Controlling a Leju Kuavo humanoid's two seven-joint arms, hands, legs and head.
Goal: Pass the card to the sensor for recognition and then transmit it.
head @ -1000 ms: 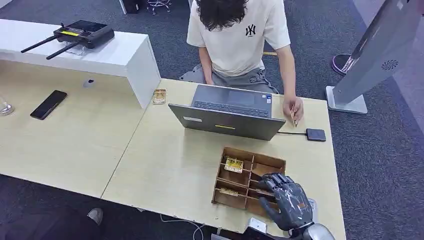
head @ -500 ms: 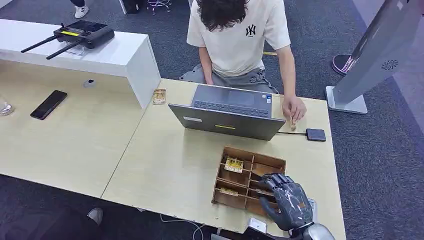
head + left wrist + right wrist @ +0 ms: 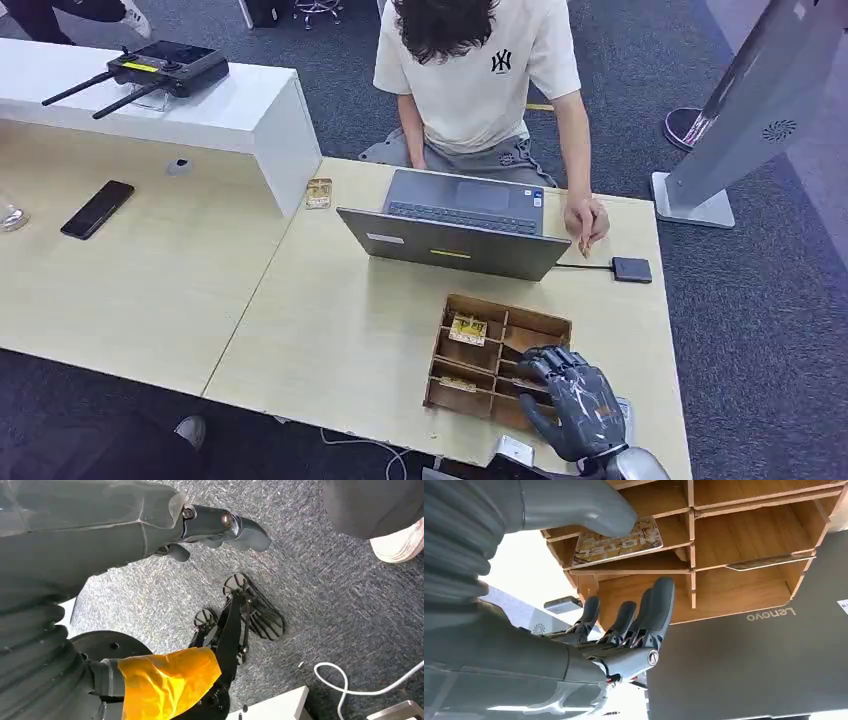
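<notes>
The right robot hand hovers over the wooden organizer on the bench, fingers spread and holding nothing. The card lies in the compartment just under its thumb. Beyond stands the laptop.

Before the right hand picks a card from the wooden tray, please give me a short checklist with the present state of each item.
1. Right hand over the brown wooden divided tray: ok.
2. Gold printed card lies in a compartment beside the thumb: ok.
3. Card already gripped: not ok; fingers are spread with nothing between them.
4. Small black square sensor uncovered on the light wooden table: ok.
5. Path to the sensor free: not ok; a person's hand rests close to it.
6. Left hand holds nothing: ok.
</notes>
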